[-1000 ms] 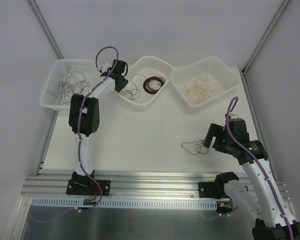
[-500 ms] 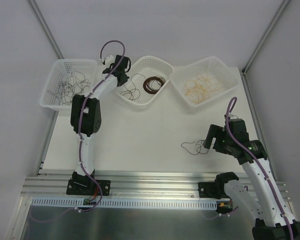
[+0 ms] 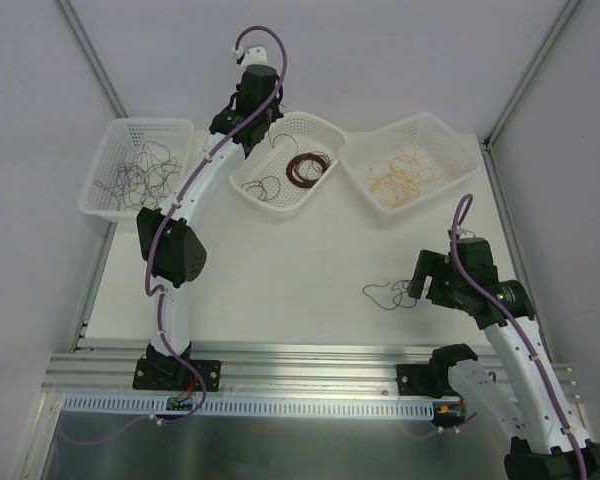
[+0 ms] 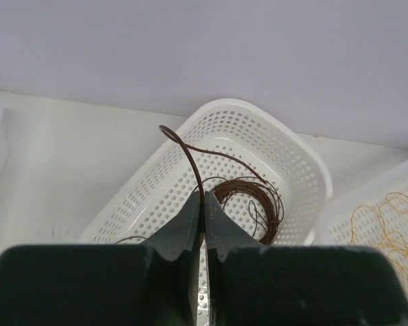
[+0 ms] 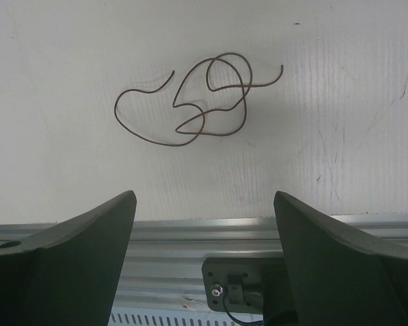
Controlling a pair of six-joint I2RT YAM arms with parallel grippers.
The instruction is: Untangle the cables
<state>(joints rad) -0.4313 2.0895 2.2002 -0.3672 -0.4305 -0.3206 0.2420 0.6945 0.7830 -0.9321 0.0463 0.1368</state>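
My left gripper (image 3: 242,112) (image 4: 202,195) hangs high over the middle white basket (image 3: 320,122) (image 4: 258,119), shut on a thin dark brown cable (image 4: 190,159). That cable rises from the fingertips into a small hooked end. A coil of dark brown cables (image 3: 308,167) (image 4: 258,204) lies in the basket below. On the table at the right lies one loose, curly brown cable (image 3: 390,294) (image 5: 204,102). Just right of it, my right gripper (image 3: 417,272) (image 5: 204,195) is open, with nothing between its fingers.
The left basket (image 3: 100,170) holds black cables (image 3: 140,175). The right basket (image 3: 450,135) holds tan-orange cables (image 3: 400,175) (image 4: 387,224). An aluminium rail (image 3: 300,365) runs along the near table edge. White walls close in the back and sides.
My left gripper has shut on a brown cable and risen up and back from the middle basket's left edge. The right arm has not moved.
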